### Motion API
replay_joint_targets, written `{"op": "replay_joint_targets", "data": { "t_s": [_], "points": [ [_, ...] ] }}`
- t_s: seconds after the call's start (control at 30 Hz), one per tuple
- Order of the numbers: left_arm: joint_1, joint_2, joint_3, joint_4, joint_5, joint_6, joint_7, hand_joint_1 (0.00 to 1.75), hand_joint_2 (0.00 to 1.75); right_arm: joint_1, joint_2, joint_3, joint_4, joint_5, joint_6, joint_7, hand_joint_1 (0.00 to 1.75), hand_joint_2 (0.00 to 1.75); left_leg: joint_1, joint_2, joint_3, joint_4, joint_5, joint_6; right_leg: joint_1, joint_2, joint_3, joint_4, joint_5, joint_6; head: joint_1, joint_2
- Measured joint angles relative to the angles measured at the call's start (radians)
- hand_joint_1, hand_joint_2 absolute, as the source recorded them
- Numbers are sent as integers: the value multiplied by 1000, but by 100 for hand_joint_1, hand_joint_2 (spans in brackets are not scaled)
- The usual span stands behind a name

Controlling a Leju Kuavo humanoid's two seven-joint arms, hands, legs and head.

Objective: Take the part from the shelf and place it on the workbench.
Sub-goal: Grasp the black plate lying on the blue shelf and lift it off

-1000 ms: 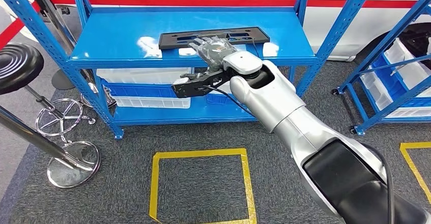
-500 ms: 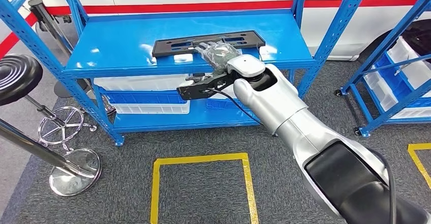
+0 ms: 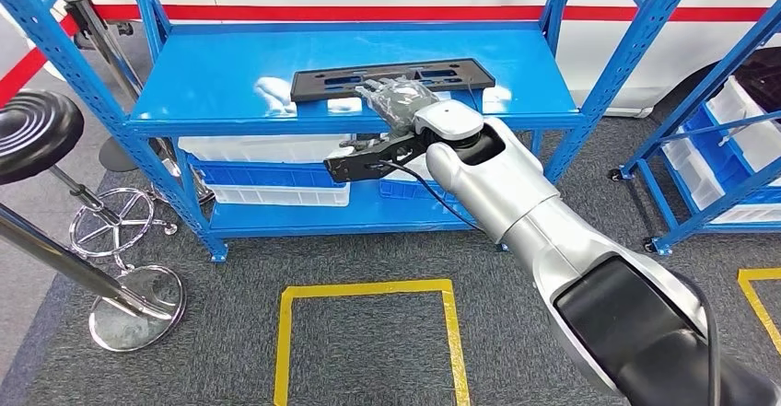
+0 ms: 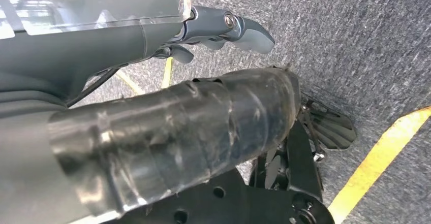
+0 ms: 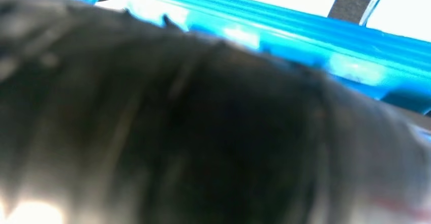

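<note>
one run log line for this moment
stage: reach | right hand over black part, grasp unclear | part on blue shelf | left hand by floor

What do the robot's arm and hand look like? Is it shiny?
Yes! The right arm is a shiny silver shell with black panels and a thin black cable along it. Its right hand has dark grey fingers under a clear glossy cover. The left hand looks dark with shiny tape-like wrapping.

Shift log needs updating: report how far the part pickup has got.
Done: the right hand has reached the top shelf. In hand: it lies over the black part, which sits flat there; whether it grips is unclear. Left: lifting it and placing it on the workbench.
</note>
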Motion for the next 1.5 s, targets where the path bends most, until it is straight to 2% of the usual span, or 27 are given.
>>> {"op": "replay_joint_targets", "data": {
  "t_s": [0.03,0.1,0.2,0.23,0.3,0.33,0.37,0.4,0.47,0.53,0.57,0.7,0.77,0.83,0.87,0.9,0.97,1.03,1.13,1.2,1.23,1.27,1.33,1.37,1.4,1.43,1.5],
  "points": [
    [0,0,0,0,0,0,0,0,0,-1,0,0,0,0,0,0,0,0,-1,0,0,-1,0,-3,3,0,19,-41,10,-4,0,0],
    [-1,-1,1,0,0,0,0,0,0,-2,-1,0,0,-1,0,0,0,0,-2,1,0,-5,1,-12,9,1,27,-62,9,-8,0,0],
    [-1,-2,3,0,0,0,0,0,0,-3,-3,0,0,-1,-1,1,0,0,-3,2,-7,16,-19,-24,-1,0,39,-81,16,-21,0,0],
    [-1,-2,3,0,0,0,0,0,0,-4,-3,0,0,-2,-1,1,0,0,-4,2,-25,57,-43,-27,-4,-1,43,-87,18,-26,-1,0],
    [-1,-1,4,0,0,0,0,0,0,-3,-3,0,0,-2,0,0,0,0,-4,2,-87,186,-101,-30,-2,-2,46,-87,17,-32,-2,0],
    [-1,-1,4,0,0,0,0,0,0,-1,-3,0,1,-2,0,0,0,0,-4,2,-118,244,-117,-32,-1,-2,46,-85,15,-33,-2,0],
    [0,-1,4,0,0,0,0,0,0,0,-3,0,1,-2,0,0,0,0,-4,2,-136,271,-116,-33,0,-2,47,-83,12,-33,-2,0],
    [0,-1,5,0,0,0,0,0,0,1,-3,0,2,-2,0,0,0,0,-4,2,-135,261,-96,-33,0,-2,48,-80,9,-33,-2,0],
    [0,-1,5,0,-2,1,0,0,0,1,-3,0,2,-3,-1,-1,0,0,-4,3,-84,142,-24,-30,0,-1,51,-72,0,-30,-2,0],
    [0,0,5,0,-3,1,0,0,0,0,-3,0,3,-4,-1,-2,0,0,-7,3,-32,32,13,-24,4,1,50,-63,-9,-23,-2,0],
    [-1,0,5,0,-4,1,0,0,0,0,-3,0,3,-4,-1,-3,0,0,-8,2,-21,9,14,-21,5,1,49,-60,-12,-19,-1,0],
    [-2,0,8,0,-11,1,0,0,0,-2,-3,1,3,-9,0,-4,0,0,-4,1,-12,-4,12,-5,5,1,42,-42,-28,-1,-1,0],
    [-2,0,11,0,-15,1,0,0,0,-5,-3,1,5,-10,0,-4,0,0,-1,2,-5,-10,12,3,0,1,2,41,-73,10,0,0],
    [-2,0,15,0,-19,1,0,0,0,-3,-3,1,8,-11,0,-4,0,0,-1,2,-3,-10,9,8,-6,0,-66,167,-120,18,0,0],
    [-3,0,17,0,-21,1,0,0,0,-1,-3,2,10,-12,0,-4,0,0,-1,2,-2,-10,7,8,-8,0,-91,204,-122,20,0,0],
    [-3,0,19,0,-23,1,0,0,0,0,-3,2,13,-12,0,-4,0,0,0,1,1,-10,5,8,-11,0,-97,204,-104,21,0,0],
    [-2,0,20,0,-27,0,-1,0,0,0,-3,3,15,-13,0,-4,0,0,0,0,11,-10,-2,5,-13,-1,-60,104,-29,18,0,0],
    [-2,0,21,0,-29,-1,-4,0,0,-3,-4,3,16,-14,0,-4,0,0,-2,-1,18,-11,-9,-2,-9,-1,-6,-12,19,11,0,0],
    [-4,0,24,0,-34,-2,-5,0,0,-5,-4,3,17,-15,0,-5,0,0,-4,0,19,-14,-12,-16,-1,1,18,-62,17,1,0,0],
    [-5,0,26,0,-38,-3,-4,0,0,-4,-5,3,17,-15,-1,-5,0,0,-3,2,19,-8,-22,-25,-5,1,25,-71,17,-9,0,0],
    [-5,0,27,0,-40,-3,-4,0,0,-5,-5,3,17,-16,-1,-6,0,0,-3,3,9,17,-38,-28,-8,1,30,-77,17,-15,0,0],
    [-5,0,28,0,-42,-4,-4,0,0,-6,-5,3,17,-16,-1,-7,0,0,-2,4,-12,61,-62,-30,-9,0,36,-81,16,-21,-1,0],
    [-5,0,29,0,-45,-4,-3,0,0,-4,-5,3,19,-19,-1,-9,0,0,-1,4,-80,193,-115,-31,-5,-1,40,-81,11,-30,-1,0],
    [-5,0,29,0,-47,-5,-3,0,0,-2,-5,3,21,-20,-1,-10,0,0,-1,4,-110,242,-125,-32,-3,-1,42,-79,8,-32,-1,0],
    [-4,0,30,0,-49,-5,-3,0,0,1,-6,3,24,-20,-2,-12,0,0,-1,4,-125,261,-117,-33,-2,0,44,-77,4,-33,-1,0],
    [-4,0,30,0,-51,-5,-3,0,0,4,-6,4,26,-21,-3,-12,0,0,-1,4,-121,240,-91,-32,-1,0,47,-75,0,-33,-1,0],
    [-2,0,32,0,-55,-6,-3,0,0,6,-8,4,29,-21,-7,-14,0,0,-1,4,-73,122,-18,-28,-1,2,54,-67,-11,-29,-1,0]
  ]
}}
